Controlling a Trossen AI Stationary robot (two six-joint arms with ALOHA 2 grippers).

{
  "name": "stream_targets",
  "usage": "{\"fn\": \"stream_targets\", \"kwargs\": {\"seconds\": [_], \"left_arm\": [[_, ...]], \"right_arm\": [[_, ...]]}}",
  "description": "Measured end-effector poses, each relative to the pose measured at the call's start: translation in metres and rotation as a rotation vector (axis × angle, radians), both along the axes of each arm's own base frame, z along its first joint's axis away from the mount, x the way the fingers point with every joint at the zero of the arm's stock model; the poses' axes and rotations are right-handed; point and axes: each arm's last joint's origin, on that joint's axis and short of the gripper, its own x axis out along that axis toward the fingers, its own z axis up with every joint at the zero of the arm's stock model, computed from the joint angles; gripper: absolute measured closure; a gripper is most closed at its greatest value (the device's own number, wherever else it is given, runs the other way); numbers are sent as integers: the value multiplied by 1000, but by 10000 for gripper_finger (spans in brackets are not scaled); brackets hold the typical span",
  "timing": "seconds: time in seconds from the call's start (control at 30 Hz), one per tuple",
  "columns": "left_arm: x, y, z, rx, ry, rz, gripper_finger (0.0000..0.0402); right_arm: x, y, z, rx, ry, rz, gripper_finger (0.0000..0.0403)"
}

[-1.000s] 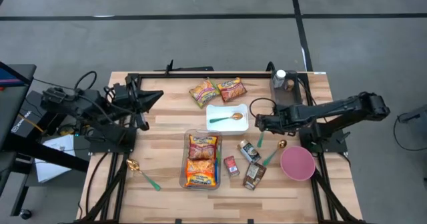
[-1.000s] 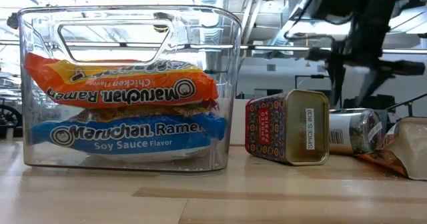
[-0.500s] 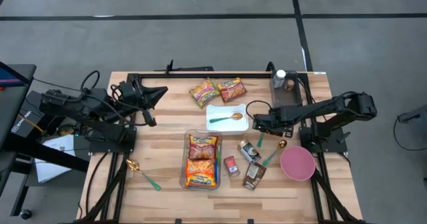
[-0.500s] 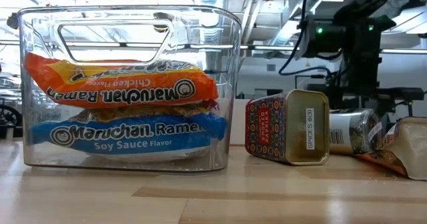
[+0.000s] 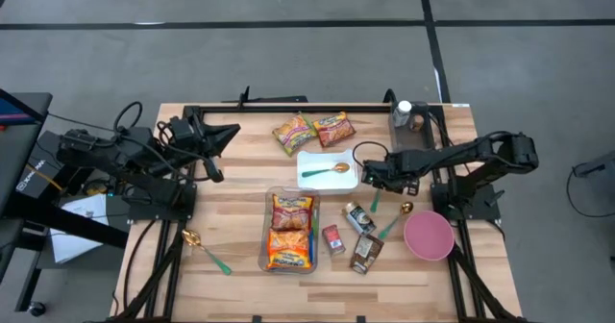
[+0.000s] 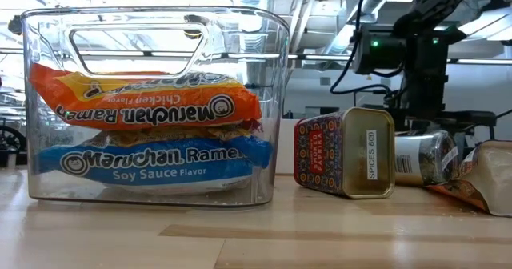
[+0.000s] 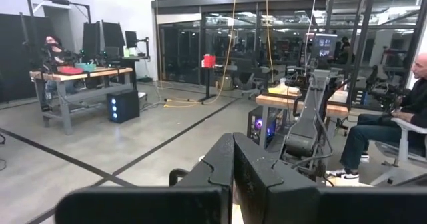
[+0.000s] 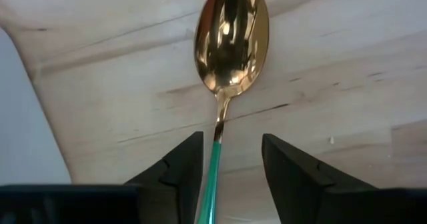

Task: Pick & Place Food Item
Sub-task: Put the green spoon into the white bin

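Note:
A gold spoon point(image 8: 230, 37) with a green handle lies on the wooden table beside the white plate point(image 5: 315, 181); its handle point(image 5: 375, 201) shows below my right gripper point(image 5: 373, 181). My right gripper point(image 8: 231, 144) points down, open, with one finger on each side of the handle, low over the table. Ramen packets point(image 5: 289, 229) lie in a clear bin point(image 6: 152, 101). Two more packets point(image 5: 312, 131) lie at the far side. My left gripper point(image 5: 227, 136) is shut and raised over the table's left side, holding nothing. My right gripper straddles the spoon's green handle point(image 8: 213, 161) just behind the bowl, coming from above with the fingers across the handle. The handle runs close along one finger point(image 8: 190, 161); I cannot tell whether it touches. The spoon lies flat on the table.
A spice tin point(image 5: 332, 238), a jar point(image 5: 360, 217) and a brown packet point(image 5: 366, 254) lie near the bin. A pink bowl point(image 5: 428, 235) and a second spoon point(image 5: 394, 219) lie to the right. There is a spoon on the plate point(image 5: 325, 169), another at the left point(image 5: 207, 251), and a bottle point(image 5: 404, 114) at the far right.
My right gripper has come down toward the table and shifted a little toward the white plate, ending over the green-handled spoon. The spoon and the food items have stayed where they were.

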Motion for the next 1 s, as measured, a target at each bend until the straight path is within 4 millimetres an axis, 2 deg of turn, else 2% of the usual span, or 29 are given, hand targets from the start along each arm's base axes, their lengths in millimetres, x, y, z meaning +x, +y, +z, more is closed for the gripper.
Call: {"fn": "stream_targets", "kwargs": {"seconds": [0.3, 0.67, 0.8, 1.0], "left_arm": [[0, 0, 0, -2, -1, -1, 402], [0, 0, 1, -7, -16, -2, 402], [0, 0, 1, -7, -17, -3, 402], [0, 0, 1, -7, -17, -3, 402]], "right_arm": [[1, -2, -4, 3, 16, -5, 269], [6, 5, -13, 3, 48, 4, 279], [4, 5, -12, 6, 62, 3, 300], [3, 7, -13, 5, 71, 17, 357]]}}
